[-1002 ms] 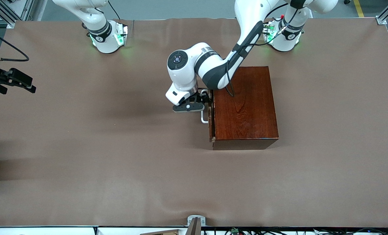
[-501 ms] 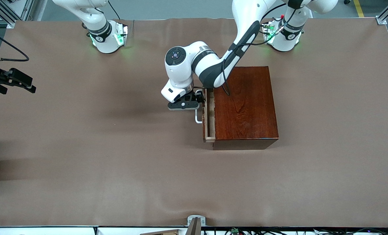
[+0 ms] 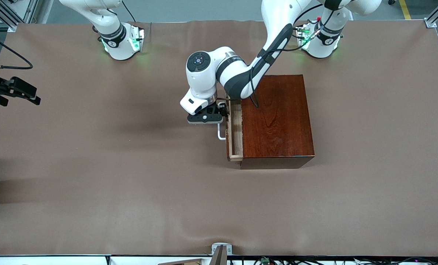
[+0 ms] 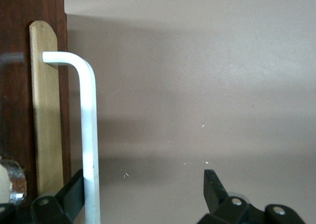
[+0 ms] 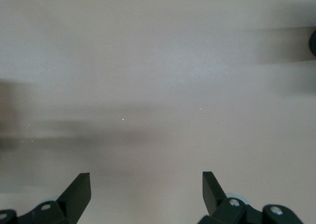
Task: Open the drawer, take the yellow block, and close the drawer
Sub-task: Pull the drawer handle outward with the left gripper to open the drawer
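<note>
Two arms in your view. Left gripper (image 3: pixel 222 115) at drawer (image 3: pixel 235 133) front, fingers (image 4: pixel 74 192) spread wide, one touching white handle (image 4: pixel 89 135), not clamped on it. Drawer slightly out of dark wooden box (image 3: pixel 276 119), mid-table (image 3: pixel 130 165). Yellow block not visible. Right gripper (image 5: pixel 146 194) waits over table's right-arm end, fingers apart, holding nothing.

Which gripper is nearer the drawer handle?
Left. The left gripper is at the handle, one finger hooked inside the bar. The right gripper waits over the right arm's table end.
</note>
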Controlling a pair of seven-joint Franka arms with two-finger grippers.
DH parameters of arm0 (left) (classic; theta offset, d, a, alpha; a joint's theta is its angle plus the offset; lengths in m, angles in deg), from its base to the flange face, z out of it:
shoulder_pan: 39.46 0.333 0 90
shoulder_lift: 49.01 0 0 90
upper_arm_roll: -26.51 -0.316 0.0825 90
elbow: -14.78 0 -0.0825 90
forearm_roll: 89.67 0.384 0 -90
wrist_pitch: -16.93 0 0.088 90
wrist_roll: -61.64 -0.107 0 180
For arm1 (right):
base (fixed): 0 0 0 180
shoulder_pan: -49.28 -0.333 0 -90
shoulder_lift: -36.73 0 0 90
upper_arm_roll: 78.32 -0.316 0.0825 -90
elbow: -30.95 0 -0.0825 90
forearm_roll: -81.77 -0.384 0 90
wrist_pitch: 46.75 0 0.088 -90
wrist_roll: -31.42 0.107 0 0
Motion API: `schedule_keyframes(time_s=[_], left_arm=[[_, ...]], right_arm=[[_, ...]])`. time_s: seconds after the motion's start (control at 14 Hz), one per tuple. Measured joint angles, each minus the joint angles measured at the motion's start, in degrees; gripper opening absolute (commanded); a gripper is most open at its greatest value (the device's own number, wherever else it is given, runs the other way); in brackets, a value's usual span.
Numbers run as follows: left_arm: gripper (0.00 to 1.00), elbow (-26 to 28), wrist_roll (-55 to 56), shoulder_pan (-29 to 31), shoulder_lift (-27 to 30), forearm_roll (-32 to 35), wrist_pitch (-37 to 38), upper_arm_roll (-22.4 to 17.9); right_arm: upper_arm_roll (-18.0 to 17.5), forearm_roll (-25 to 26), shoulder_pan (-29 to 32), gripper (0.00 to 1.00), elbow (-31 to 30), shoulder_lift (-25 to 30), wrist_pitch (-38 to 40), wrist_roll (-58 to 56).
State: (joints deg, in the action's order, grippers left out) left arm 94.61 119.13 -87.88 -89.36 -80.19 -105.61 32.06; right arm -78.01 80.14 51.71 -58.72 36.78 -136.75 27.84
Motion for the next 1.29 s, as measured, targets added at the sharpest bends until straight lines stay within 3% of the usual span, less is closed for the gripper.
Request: schedule_keyframes(time_s=[1.29], left_arm=[[1.00,0.24,0.00,0.92,-0.88,0.00,-5.10,-0.44]], right_arm=[[-0.02,0.00,0.00,1.00,0.01,0.00,0.00,0.00]])
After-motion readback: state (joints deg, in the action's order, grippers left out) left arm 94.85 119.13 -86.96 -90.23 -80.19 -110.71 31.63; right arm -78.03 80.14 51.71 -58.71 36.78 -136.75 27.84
